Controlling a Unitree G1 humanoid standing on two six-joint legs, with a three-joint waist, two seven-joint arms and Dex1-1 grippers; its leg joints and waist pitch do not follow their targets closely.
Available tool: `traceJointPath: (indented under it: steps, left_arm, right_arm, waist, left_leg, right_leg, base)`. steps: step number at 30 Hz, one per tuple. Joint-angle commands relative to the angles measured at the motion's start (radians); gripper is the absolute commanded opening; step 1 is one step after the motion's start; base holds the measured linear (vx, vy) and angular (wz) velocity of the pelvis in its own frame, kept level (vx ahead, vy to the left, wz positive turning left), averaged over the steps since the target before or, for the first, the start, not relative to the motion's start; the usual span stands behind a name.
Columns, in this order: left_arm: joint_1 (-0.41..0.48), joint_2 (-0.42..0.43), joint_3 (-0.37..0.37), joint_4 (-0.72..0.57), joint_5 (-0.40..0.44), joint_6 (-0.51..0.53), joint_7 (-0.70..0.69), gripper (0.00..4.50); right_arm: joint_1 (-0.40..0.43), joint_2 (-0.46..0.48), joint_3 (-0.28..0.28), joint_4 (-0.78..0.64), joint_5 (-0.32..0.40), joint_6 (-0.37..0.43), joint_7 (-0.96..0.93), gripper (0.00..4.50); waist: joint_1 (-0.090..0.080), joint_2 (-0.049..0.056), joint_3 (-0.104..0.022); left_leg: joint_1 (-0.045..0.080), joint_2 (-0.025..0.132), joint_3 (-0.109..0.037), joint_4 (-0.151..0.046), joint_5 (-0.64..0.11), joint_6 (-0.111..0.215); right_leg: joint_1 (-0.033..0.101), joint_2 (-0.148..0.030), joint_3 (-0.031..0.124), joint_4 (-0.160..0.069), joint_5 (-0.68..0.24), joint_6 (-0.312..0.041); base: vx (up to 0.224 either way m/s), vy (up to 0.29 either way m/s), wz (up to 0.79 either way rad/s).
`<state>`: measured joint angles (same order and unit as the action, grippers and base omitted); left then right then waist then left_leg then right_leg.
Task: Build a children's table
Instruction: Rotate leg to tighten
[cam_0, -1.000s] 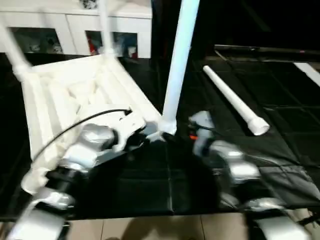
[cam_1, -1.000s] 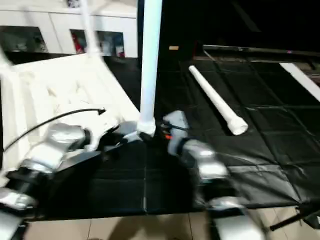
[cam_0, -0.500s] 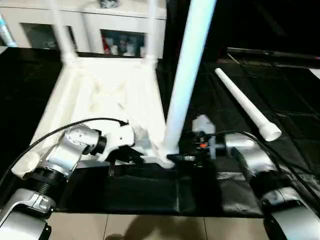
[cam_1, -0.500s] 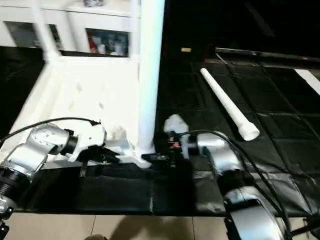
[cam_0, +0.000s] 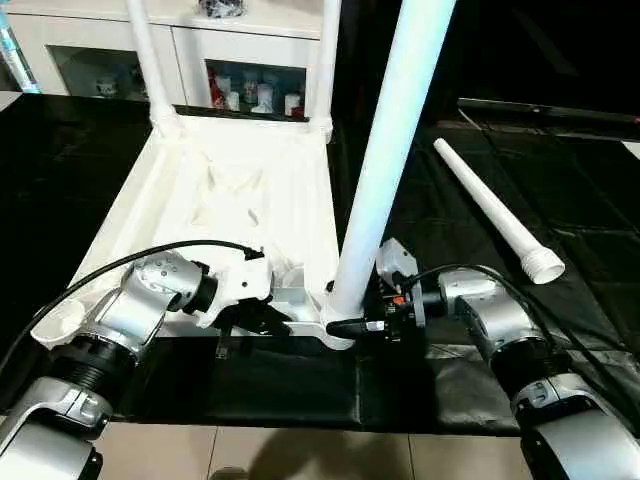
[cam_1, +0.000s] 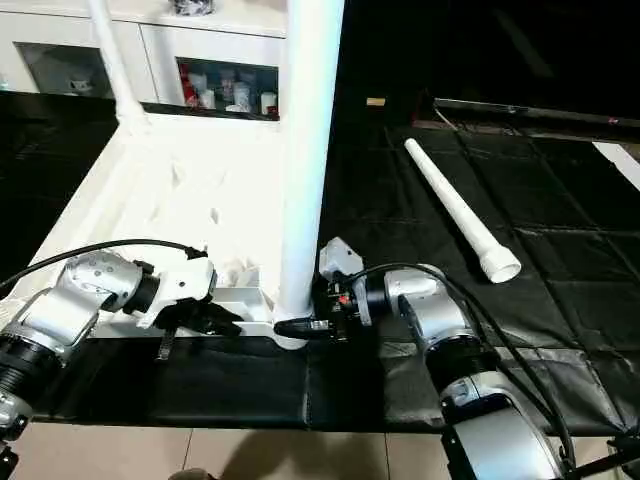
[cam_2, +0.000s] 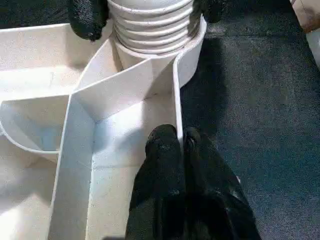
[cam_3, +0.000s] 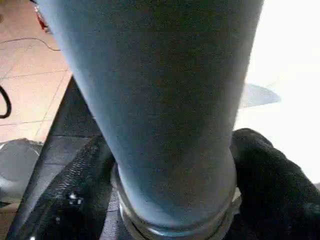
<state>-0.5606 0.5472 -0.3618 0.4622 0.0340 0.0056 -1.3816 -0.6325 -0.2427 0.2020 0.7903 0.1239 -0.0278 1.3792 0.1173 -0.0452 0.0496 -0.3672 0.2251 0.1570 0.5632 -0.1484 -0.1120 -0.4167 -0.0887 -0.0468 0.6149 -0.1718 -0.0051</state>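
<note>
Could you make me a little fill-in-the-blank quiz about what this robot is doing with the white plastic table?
1. The white plastic tabletop lies ribbed side up with ___ tube legs already standing in its corner sockets.
2. The right pincer is shut on the base of the nearest upright white leg; the left pincer pinches the tabletop's ___.
3. One more white tube leg lies loose on the ___ mat.

Missing words: three; rim; black

Both silver forearms reach forward, converging toward centre. Left pincer (cam_2: 179, 145) low, black fingers pressed together, pinching thin upright rim (cam_2: 176, 100) between them. Right pincer (cam_3: 170, 200) turned inward toward left arm, fingers (cam_3: 270, 165) spread, clasping base of upright leg (cam_3: 165, 100) on both sides.
</note>
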Motion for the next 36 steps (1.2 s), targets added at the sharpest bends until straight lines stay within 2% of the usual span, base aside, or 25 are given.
traceJointPath:
  steps: [1, 2, 5, 7, 8, 9, 10, 11, 12, 13, 15, 17, 18, 19, 20, 21, 23, 25, 26, 30, 31, 33, 34, 35, 36]
  left_arm:
    - [0.008, -0.007, -0.059, -0.026, 0.01, -0.023, -0.057, 0.0]
    - [0.008, -0.007, -0.058, -0.024, 0.009, -0.019, -0.058, 0.0]
    - [0.009, -0.009, -0.055, -0.022, 0.009, -0.012, -0.057, 0.0]
    - [0.009, -0.015, -0.046, -0.012, 0.016, 0.021, -0.025, 0.0]
    - [0.008, -0.018, -0.043, -0.01, 0.016, 0.033, -0.017, 0.0]
    - [0.006, -0.036, -0.025, -0.009, 0.008, 0.092, 0.021, 0.0]
    - [0.006, -0.036, -0.025, -0.009, 0.008, 0.092, 0.021, 0.0]
    - [0.002, -0.055, -0.006, -0.013, -0.005, 0.134, 0.053, 0.0]
    - [-0.012, -0.105, 0.04, -0.015, -0.026, 0.21, 0.149, 0.0]
    - [-0.012, -0.105, 0.04, -0.015, -0.026, 0.21, 0.149, 0.0]
    - [-0.032, -0.157, 0.083, -0.002, -0.033, 0.267, 0.26, 0.0]
    - [-0.041, -0.178, 0.098, 0.004, -0.028, 0.285, 0.312, 0.0]
    - [-0.053, -0.219, 0.12, 0.017, -0.009, 0.314, 0.411, 0.0]
    - [-0.057, -0.235, 0.127, 0.021, 0.001, 0.324, 0.449, 0.0]
    - [-0.058, -0.24, 0.129, 0.022, 0.005, 0.328, 0.461, 0.0]
    - [-0.065, -0.261, 0.139, 0.03, 0.017, 0.341, 0.514, 0.0]
    - [-0.079, -0.301, 0.164, 0.041, 0.03, 0.374, 0.61, 0.0]
    - [-0.091, -0.336, 0.181, 0.039, 0.038, 0.401, 0.682, 0.0]
    - [-0.093, -0.345, 0.185, 0.034, 0.041, 0.413, 0.701, 0.0]
    - [-0.097, -0.364, 0.165, 0.006, 0.055, 0.437, 0.717, 0.0]
    - [-0.096, -0.365, 0.153, 0.001, 0.063, 0.436, 0.709, 0.0]
    - [-0.092, -0.361, 0.141, -0.004, 0.07, 0.432, 0.691, 0.0]
    - [-0.089, -0.358, 0.14, -0.005, 0.071, 0.434, 0.686, 0.0]
    - [-0.08, -0.347, 0.134, -0.008, 0.074, 0.438, 0.672, 0.0]
    - [-0.074, -0.341, 0.131, -0.01, 0.075, 0.442, 0.67, 0.0]
  right_arm:
    - [-0.005, -0.006, -0.012, 0.0, 0.012, 0.0, 0.011, 3.23]
    - [-0.002, -0.007, -0.011, -0.002, 0.015, 0.002, 0.016, 3.03]
    - [0.001, -0.007, -0.01, -0.004, 0.018, 0.005, 0.02, 2.89]
    - [0.01, 0.003, -0.019, -0.013, 0.036, 0.031, 0.016, 2.81]
    - [0.012, 0.005, -0.021, -0.015, 0.038, 0.034, 0.01, 2.8]
    - [0.014, 0.018, -0.037, -0.014, 0.042, 0.065, -0.043, 2.79]
    - [0.014, 0.018, -0.037, -0.014, 0.042, 0.065, -0.043, 2.79]
    - [0.02, 0.032, -0.049, -0.024, 0.049, 0.077, -0.077, 2.78]
    - [0.03, 0.069, -0.068, -0.032, 0.041, 0.105, -0.19, 2.78]
    - [0.03, 0.069, -0.068, -0.032, 0.041, 0.105, -0.19, 2.78]
    - [0.05, 0.111, -0.075, -0.037, 0.027, 0.09, -0.285, 2.77]
    - [0.056, 0.135, -0.079, -0.027, 0.016, 0.093, -0.347, 2.77]
    - [0.059, 0.193, -0.091, 0.01, 0.001, 0.093, -0.492, 2.77]
    - [0.056, 0.217, -0.098, 0.029, -0.005, 0.097, -0.555, 2.77]
    - [0.055, 0.226, -0.101, 0.036, -0.006, 0.099, -0.578, 2.77]
    - [0.041, 0.259, -0.115, 0.067, -0.011, 0.093, -0.665, 2.77]
    - [0.008, 0.309, -0.148, 0.117, -0.008, 0.107, -0.803, 2.77]
    - [-0.027, 0.339, -0.168, 0.158, -0.012, 0.12, -0.899, 2.77]
    - [-0.035, 0.348, -0.174, 0.166, -0.016, 0.123, -0.925, 2.77]
    - [-0.05, 0.368, -0.19, 0.174, -0.018, 0.1, -0.941, 2.77]
    - [-0.05, 0.371, -0.195, 0.173, -0.015, 0.094, -0.938, 3.33]
    - [-0.047, 0.372, -0.202, 0.169, -0.007, 0.086, -0.925, 3.47]
    - [-0.047, 0.372, -0.205, 0.17, -0.004, 0.082, -0.924, 3.53]
    - [-0.046, 0.368, -0.217, 0.171, 0.008, 0.073, -0.918, 3.65]
    - [-0.05, 0.367, -0.229, 0.178, 0.015, 0.064, -0.919, 3.77]
  waist:
    - [-0.005, 0.01, -0.068]
    - [-0.005, 0.01, -0.068]
    - [-0.005, 0.01, -0.068]
    - [-0.005, 0.012, -0.068]
    - [-0.005, 0.011, -0.068]
    - [-0.005, 0.008, -0.066]
    - [-0.005, 0.008, -0.066]
    - [-0.007, 0.009, -0.064]
    - [-0.011, 0.007, -0.06]
    - [-0.01, 0.006, -0.059]
    - [-0.016, 0.004, -0.058]
    - [-0.026, 0.001, -0.058]
    - [-0.032, 0.002, -0.058]
    - [-0.034, 0.005, -0.058]
    - [-0.038, 0.002, -0.057]
    - [-0.041, 0.006, -0.059]
    - [-0.049, 0.009, -0.058]
    - [-0.055, 0.008, -0.06]
    - [-0.059, 0.007, -0.06]
    - [-0.055, 0.008, -0.067]
    - [-0.054, 0.008, -0.068]
    - [-0.052, 0.009, -0.07]
    - [-0.052, 0.01, -0.07]
    - [-0.053, 0.016, -0.069]
    - [-0.054, 0.015, -0.069]
  left_leg:
    - [0.01, -0.001, 0.023, -0.059, -0.271, 0.019]
    - [0.009, -0.001, 0.023, -0.059, -0.268, 0.018]
    - [0.01, -0.001, 0.023, -0.059, -0.265, 0.019]
    - [0.011, -0.001, 0.024, -0.058, -0.265, 0.019]
    - [0.011, -0.001, 0.024, -0.058, -0.265, 0.02]
    - [0.01, -0.001, 0.024, -0.059, -0.267, 0.016]
    - [0.01, -0.001, 0.024, -0.059, -0.267, 0.016]
    - [0.009, -0.001, 0.024, -0.061, -0.285, 0.011]
    - [0.01, -0.003, 0.023, -0.063, -0.308, 0.001]
    - [0.012, -0.004, 0.021, -0.064, -0.325, -0.003]
    - [0.014, -0.006, 0.015, -0.066, -0.36, -0.019]
    - [0.008, -0.008, 0.014, -0.068, -0.359, -0.021]
    - [0.005, -0.01, 0.013, -0.068, -0.357, -0.022]
    - [0.006, -0.01, 0.012, -0.068, -0.358, -0.025]
    - [0.007, -0.013, 0.012, -0.068, -0.364, -0.026]
    - [0.006, -0.013, 0.01, -0.067, -0.363, -0.025]
    - [0.009, -0.013, 0.011, -0.067, -0.378, -0.025]
    - [0.01, -0.014, 0.011, -0.066, -0.383, -0.027]
    - [0.008, -0.015, 0.011, -0.066, -0.378, -0.024]
    - [0.008, -0.014, 0.017, -0.063, -0.331, 0.004]
    - [0.006, -0.014, 0.018, -0.062, -0.317, 0.009]
    - [0.003, -0.014, 0.02, -0.06, -0.264, 0.023]
    - [0.001, -0.015, 0.02, -0.06, -0.257, 0.025]
    - [0.0, -0.014, 0.02, -0.062, -0.258, 0.022]
    - [0.001, -0.014, 0.02, -0.062, -0.265, 0.019]
  right_leg:
    - [0.053, -0.029, 0.024, -0.061, -0.183, -0.215]
    - [0.053, -0.029, 0.024, -0.06, -0.178, -0.217]
    - [0.053, -0.028, 0.023, -0.059, -0.17, -0.22]
    - [0.054, -0.027, 0.024, -0.059, -0.165, -0.222]
    - [0.053, -0.027, 0.024, -0.059, -0.164, -0.224]
    - [0.053, -0.028, 0.024, -0.059, -0.178, -0.223]
    - [0.053, -0.028, 0.024, -0.059, -0.178, -0.223]
    - [0.052, -0.029, 0.025, -0.062, -0.21, -0.217]
    - [0.049, -0.029, 0.025, -0.065, -0.254, -0.207]
    - [0.049, -0.031, 0.025, -0.07, -0.287, -0.198]
    - [0.045, -0.036, 0.024, -0.084, -0.407, -0.149]
    - [0.047, -0.034, 0.023, -0.084, -0.418, -0.137]
    - [0.047, -0.033, 0.022, -0.086, -0.434, -0.125]
    - [0.044, -0.034, 0.021, -0.087, -0.444, -0.121]
    - [0.043, -0.035, 0.019, -0.095, -0.481, -0.106]
    - [0.044, -0.036, 0.019, -0.095, -0.493, -0.098]
    - [0.038, -0.034, 0.019, -0.098, -0.488, -0.101]
    - [0.039, -0.032, 0.019, -0.095, -0.469, -0.108]
    - [0.039, -0.028, 0.02, -0.093, -0.435, -0.114]
    - [0.043, -0.025, 0.024, -0.083, -0.289, -0.149]
    - [0.046, -0.025, 0.024, -0.082, -0.266, -0.155]
    - [0.052, -0.024, 0.024, -0.074, -0.192, -0.172]
    - [0.053, -0.024, 0.023, -0.074, -0.184, -0.175]
    - [0.054, -0.024, 0.022, -0.076, -0.192, -0.174]
    - [0.054, -0.026, 0.022, -0.077, -0.204, -0.175]
  base:
    - [0.0, 0.0, 0.0]
    - [0.0, 0.0, 0.0]
    - [0.0, 0.0, 0.0]
    - [0.0, 0.0, 0.0]
    - [0.0, 0.0, 0.0]
    - [0.0, 0.0, 0.0]
    - [0.0, 0.0, 0.0]
    - [0.0, 0.0, 0.0]
    - [0.0, 0.0, 0.0]
    - [0.0, 0.0, 0.0]
    - [0.0, 0.0, 0.0]
    - [0.0, 0.0, 0.0]
    - [0.0, 0.0, 0.0]
    - [0.0, 0.0, 0.0]
    - [0.0, 0.0, 0.0]
    - [0.0, 0.0, 0.0]
    - [0.0, 0.0, 0.0]
    - [0.0, 0.0, 0.0]
    - [0.0, 0.0, 0.0]
    - [0.0, 0.0, 0.0]
    - [0.0, 0.0, 0.0]
    - [0.0, 0.0, 0.0]
    - [0.0, 0.0, 0.0]
    - [0.0, 0.0, 0.0]
    - [0.0, 0.0, 0.0]
